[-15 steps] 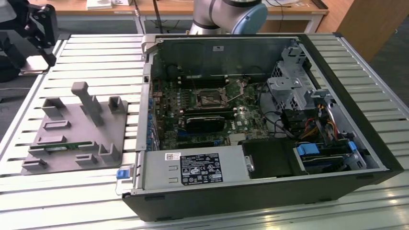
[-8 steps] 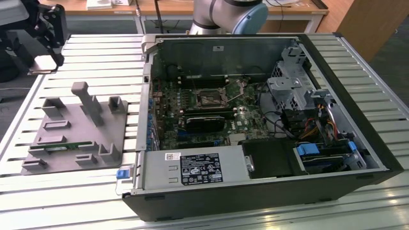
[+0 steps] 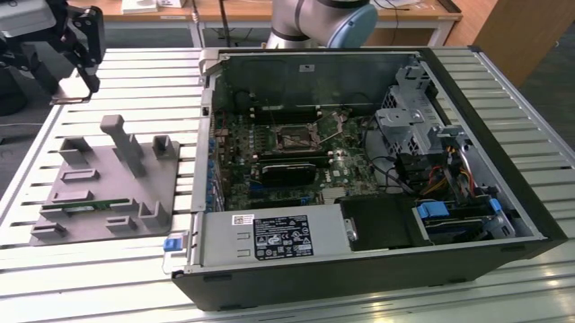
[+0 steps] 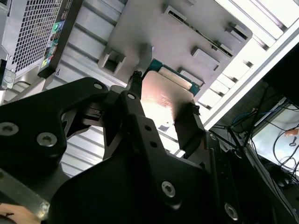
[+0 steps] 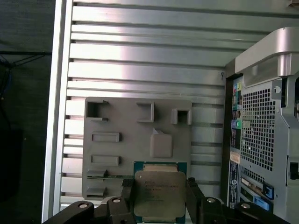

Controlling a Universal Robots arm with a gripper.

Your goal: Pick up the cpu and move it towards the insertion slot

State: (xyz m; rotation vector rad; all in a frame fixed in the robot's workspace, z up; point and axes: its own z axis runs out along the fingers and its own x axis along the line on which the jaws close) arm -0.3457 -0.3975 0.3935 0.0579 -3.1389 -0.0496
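My gripper [image 3: 72, 94] hangs at the far corner on the exterior view's left, above the slatted table and over the grey fixture plate [image 3: 108, 182]. In both wrist views its black fingers are shut on the cpu [image 5: 159, 191] [image 4: 163, 93], a flat square chip with a shiny silver top and green rim, gripped on two opposite edges. The chip is held in the air over the fixture plate [image 5: 135, 140]. The insertion slot [image 3: 295, 140], a square socket with a silvery frame and dark centre, lies on the motherboard inside the open computer case [image 3: 359, 168], well to the right of the gripper in the exterior view.
A green memory stick [image 3: 90, 207] lies in the fixture plate, which has several upright posts [image 3: 121, 141]. A long black card [image 3: 287, 173] sits just below the socket. The case wall [image 5: 261, 116] stands beside the fixture. The arm's base [image 3: 324, 20] is behind the case.
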